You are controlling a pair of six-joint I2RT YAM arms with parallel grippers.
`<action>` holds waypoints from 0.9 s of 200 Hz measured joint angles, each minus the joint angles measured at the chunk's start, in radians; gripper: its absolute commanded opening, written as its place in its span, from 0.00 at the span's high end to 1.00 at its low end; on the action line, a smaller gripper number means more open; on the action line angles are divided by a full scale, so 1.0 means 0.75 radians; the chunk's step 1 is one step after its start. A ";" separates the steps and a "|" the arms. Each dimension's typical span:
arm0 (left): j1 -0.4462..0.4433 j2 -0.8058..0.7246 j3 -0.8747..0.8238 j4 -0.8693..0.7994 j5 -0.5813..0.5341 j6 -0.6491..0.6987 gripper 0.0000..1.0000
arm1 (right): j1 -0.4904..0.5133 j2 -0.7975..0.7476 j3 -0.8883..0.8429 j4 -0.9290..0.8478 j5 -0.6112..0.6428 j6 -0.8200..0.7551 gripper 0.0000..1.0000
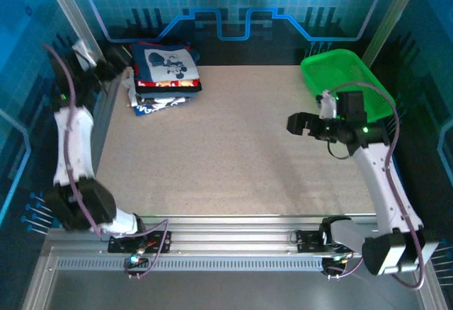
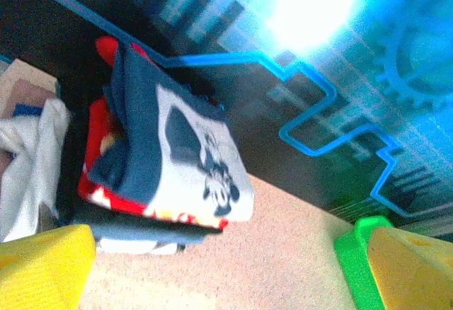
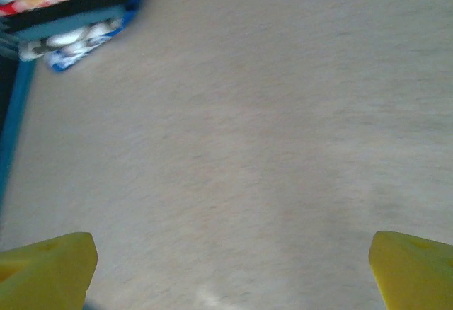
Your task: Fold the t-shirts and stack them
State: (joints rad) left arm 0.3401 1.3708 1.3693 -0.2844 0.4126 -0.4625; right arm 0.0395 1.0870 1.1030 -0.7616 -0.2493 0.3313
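Just ahead of the left fingers [image 2: 42, 271] and well away from the right fingers [image 3: 46, 264], found the t-shirts [image 1: 164, 76] folded and stacked, with both pairs spread and empty; judged nothing left to fold.

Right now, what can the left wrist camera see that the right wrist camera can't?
The left wrist camera gets the navy t-shirt with its cartoon print on top of the pile, a corner of the green basket, and the back wall with glowing blue lines. The right wrist camera gets a wide stretch of table straight ahead. Both catch some table, the stack of t-shirts, and their own yellow fingers, spread wide apart.
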 measured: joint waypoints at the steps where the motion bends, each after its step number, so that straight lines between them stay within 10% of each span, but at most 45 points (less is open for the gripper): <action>1: -0.006 -0.024 -0.037 0.012 -0.013 0.003 0.01 | -0.004 -0.006 -0.010 0.009 0.007 -0.001 0.00; 81: -0.149 -0.688 -1.259 0.360 -0.595 0.214 0.01 | -0.115 -0.017 -0.859 0.968 0.408 -0.161 0.00; 180: -0.231 -0.008 -1.459 1.405 -0.556 0.334 0.01 | -0.091 0.381 -1.011 1.906 0.427 -0.269 0.00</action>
State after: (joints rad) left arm 0.1669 1.3647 0.2752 0.7692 -0.0044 -0.2119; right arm -0.0284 1.3731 0.3450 0.6682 0.0708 0.1295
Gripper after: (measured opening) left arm 0.990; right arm 0.997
